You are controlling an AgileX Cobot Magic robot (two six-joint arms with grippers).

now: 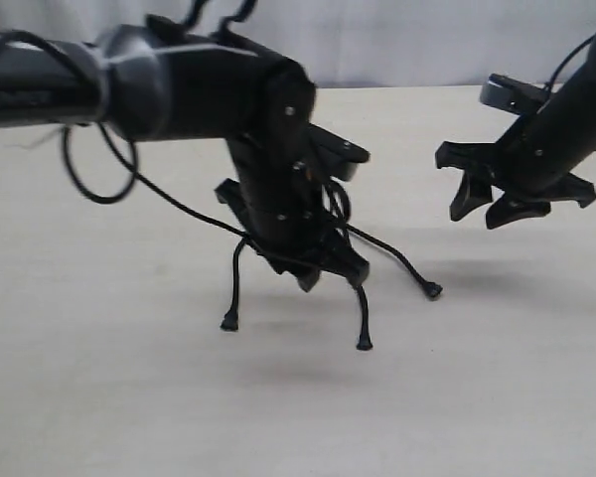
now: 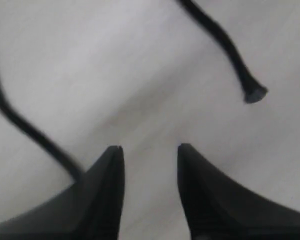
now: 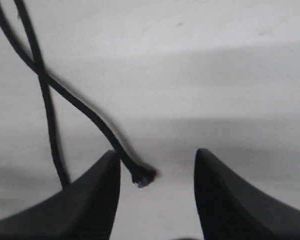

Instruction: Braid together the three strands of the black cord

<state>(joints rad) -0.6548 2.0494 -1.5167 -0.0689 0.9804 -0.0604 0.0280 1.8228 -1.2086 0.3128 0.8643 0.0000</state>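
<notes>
The black cord lies on the pale table, its joined end hidden behind my left arm. Three strands fan out toward the front: the left strand (image 1: 236, 278), the middle strand (image 1: 361, 313) and the right strand (image 1: 402, 260), each with a knobbed tip. My left gripper (image 1: 328, 268) (image 2: 150, 150) hovers low over them, open and empty; one strand tip (image 2: 254, 93) lies ahead of it and another strand (image 2: 30, 130) passes beside one finger. My right gripper (image 1: 480, 214) (image 3: 156, 155) hangs open above the table, off to the right. A strand tip (image 3: 142, 177) shows between its fingers, ungripped.
Bare light wooden table (image 1: 129, 397) stretches all round the cord. A glossy robot cable (image 1: 99, 184) loops under the left arm. A white backdrop (image 1: 427, 40) stands behind the table's far edge.
</notes>
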